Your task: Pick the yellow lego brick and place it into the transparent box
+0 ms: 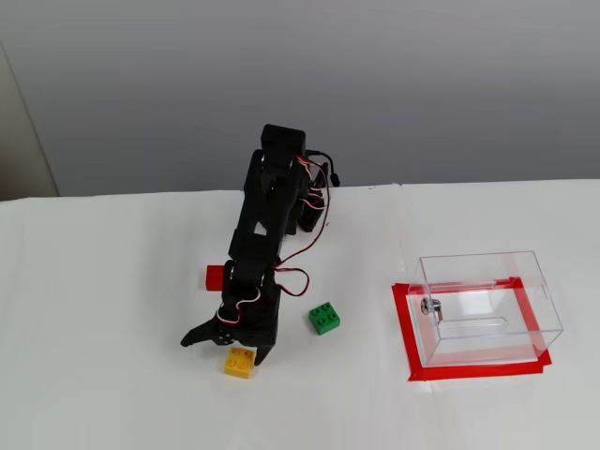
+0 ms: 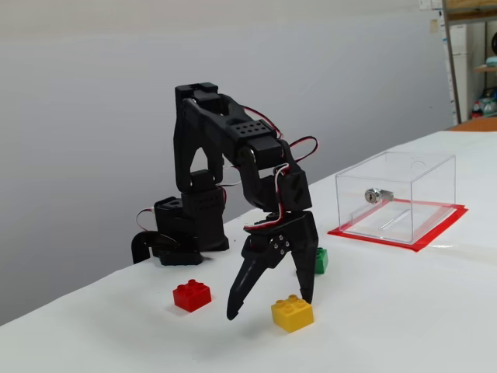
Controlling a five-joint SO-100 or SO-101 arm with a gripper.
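Nearest to my cameras, the yellow lego brick (image 1: 239, 362) (image 2: 293, 312) sits flat on the white table (image 1: 103, 394) (image 2: 404, 311), studs up. I see the gripper (image 1: 228, 346) (image 2: 270, 302) poised directly over it with its fingers spread wide and holding nothing: in both fixed views one fingertip hangs just beside the brick's far edge, and the other fingertip (image 2: 232, 312) reaches out well to the left of the brick, close to the table surface. I cannot tell whether either tip touches the brick. Slightly farther back, the green brick (image 1: 324, 318) (image 2: 318, 259) lies to the right of the gripper and apart from it, and the red brick (image 1: 215, 277) (image 2: 192, 294) lies on the gripper's other side, partly hidden behind the arm in one fixed view. Well apart to the right, the transparent box (image 1: 488, 306) (image 2: 395, 195) stands upright on a patch of red tape (image 1: 405, 333) (image 2: 423, 235), with a small metal fitting (image 1: 428, 306) (image 2: 376, 194) on one wall. Farthest back, the arm's base (image 2: 183, 231) stands near the rear table edge before a plain grey wall (image 1: 422, 84).
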